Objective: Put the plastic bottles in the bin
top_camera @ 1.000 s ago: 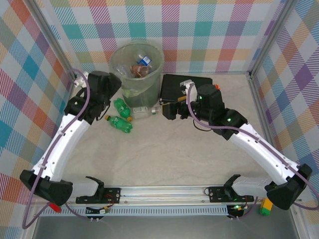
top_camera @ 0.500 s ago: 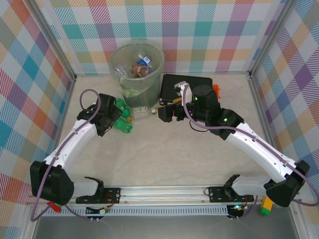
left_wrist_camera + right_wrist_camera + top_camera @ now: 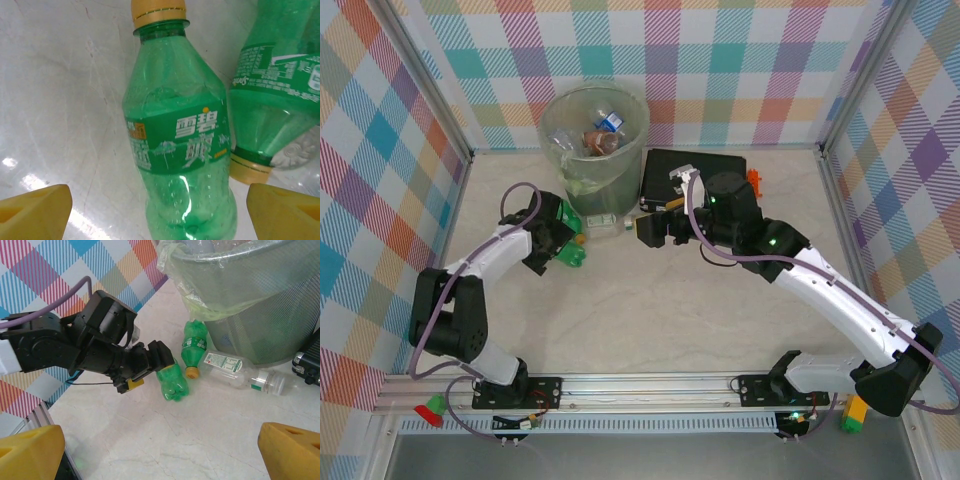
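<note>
Three of the plastic bottles lie on the pale surface at the foot of the bin, a translucent grey-green basket with a clear liner. More bottles sit inside it, one with a blue-and-white label. Nearest the bin's base is a clear bottle on its side. Beside that lies a green bottle with a yellow cap. A second green bottle, a little farther from the bin, has a green label with white characters and a yellow cap.

The left hand straddles this second green bottle. Its yellow fingertips are spread to either side with a gap showing, so they do not grip it. The right hand hangs in front of the bin, its fingers wide apart and holding nothing.
</note>
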Controlling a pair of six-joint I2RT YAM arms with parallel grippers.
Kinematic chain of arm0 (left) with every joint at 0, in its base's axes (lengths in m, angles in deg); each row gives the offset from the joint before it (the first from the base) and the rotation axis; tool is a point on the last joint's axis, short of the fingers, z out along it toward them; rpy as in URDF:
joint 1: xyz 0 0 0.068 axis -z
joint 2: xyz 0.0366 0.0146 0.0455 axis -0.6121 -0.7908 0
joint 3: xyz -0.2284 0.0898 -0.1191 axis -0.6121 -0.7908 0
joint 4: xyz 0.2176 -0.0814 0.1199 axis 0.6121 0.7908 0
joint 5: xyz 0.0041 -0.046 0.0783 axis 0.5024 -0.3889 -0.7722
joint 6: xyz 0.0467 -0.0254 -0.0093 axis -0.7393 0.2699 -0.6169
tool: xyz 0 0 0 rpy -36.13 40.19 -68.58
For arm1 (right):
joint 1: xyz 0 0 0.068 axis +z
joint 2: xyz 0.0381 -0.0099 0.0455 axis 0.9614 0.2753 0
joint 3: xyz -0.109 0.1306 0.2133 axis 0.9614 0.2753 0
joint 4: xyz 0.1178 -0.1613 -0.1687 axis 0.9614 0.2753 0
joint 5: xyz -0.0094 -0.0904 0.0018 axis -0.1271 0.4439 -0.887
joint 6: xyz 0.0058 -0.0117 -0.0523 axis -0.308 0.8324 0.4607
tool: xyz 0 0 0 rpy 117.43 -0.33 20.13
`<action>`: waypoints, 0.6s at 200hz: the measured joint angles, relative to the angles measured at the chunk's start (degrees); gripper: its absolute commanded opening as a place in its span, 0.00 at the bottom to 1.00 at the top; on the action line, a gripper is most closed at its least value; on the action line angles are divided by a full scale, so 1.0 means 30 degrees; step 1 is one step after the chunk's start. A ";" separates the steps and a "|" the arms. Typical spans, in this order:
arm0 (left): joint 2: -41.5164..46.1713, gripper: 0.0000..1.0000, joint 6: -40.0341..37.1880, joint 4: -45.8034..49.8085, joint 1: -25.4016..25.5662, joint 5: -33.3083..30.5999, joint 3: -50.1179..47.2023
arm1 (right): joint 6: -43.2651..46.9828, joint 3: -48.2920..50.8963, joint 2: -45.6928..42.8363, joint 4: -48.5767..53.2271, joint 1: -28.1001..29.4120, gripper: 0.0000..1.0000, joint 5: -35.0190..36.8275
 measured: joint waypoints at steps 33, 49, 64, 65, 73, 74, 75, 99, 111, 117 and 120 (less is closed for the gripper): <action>-0.0860 0.85 -0.0007 -0.0758 -0.0219 0.0313 -0.0029 | 0.0000 0.0000 -0.0073 0.0087 0.0000 0.99 0.0007; -0.1115 0.84 -0.0007 -0.1151 -0.0277 0.0444 -0.0029 | 0.0000 0.0000 -0.0073 0.0175 0.0000 0.99 0.0015; -0.1377 0.83 -0.0007 -0.1355 -0.0379 0.0510 -0.0029 | 0.0007 -0.0007 -0.0073 0.0240 0.0000 0.99 0.0066; -0.1392 0.83 -0.0007 -0.1370 -0.0379 0.0510 -0.0029 | 0.0015 -0.0007 -0.0073 0.0248 0.0000 0.99 0.0066; -0.1566 0.82 -0.0015 -0.1508 -0.0437 0.0525 -0.0029 | 0.0036 -0.0007 -0.0073 0.0299 0.0000 0.99 0.0080; -0.1581 0.82 -0.0015 -0.1515 -0.0437 0.0532 -0.0029 | 0.0044 -0.0007 -0.0073 0.0306 0.0000 0.99 0.0087; -0.1603 0.82 -0.0022 -0.1537 -0.0444 0.0546 -0.0029 | 0.0044 -0.0007 -0.0073 0.0306 0.0000 0.99 0.0087; -0.2004 0.81 -0.0022 -0.1756 -0.0561 0.0561 -0.0029 | 0.0066 -0.0015 -0.0073 0.0328 0.0000 0.99 0.0168; -0.2113 0.82 -0.0036 -0.1909 -0.0583 0.0576 -0.0029 | 0.0066 -0.0022 -0.0073 0.0328 0.0000 0.99 0.0211; -0.2164 0.83 -0.0080 -0.2011 -0.0590 0.0583 -0.0029 | 0.0073 -0.0022 -0.0073 0.0328 0.0000 0.99 0.0219; -0.2186 0.84 -0.0095 -0.2047 -0.0590 0.0576 -0.0029 | 0.0066 -0.0022 -0.0073 0.0328 0.0000 0.99 0.0219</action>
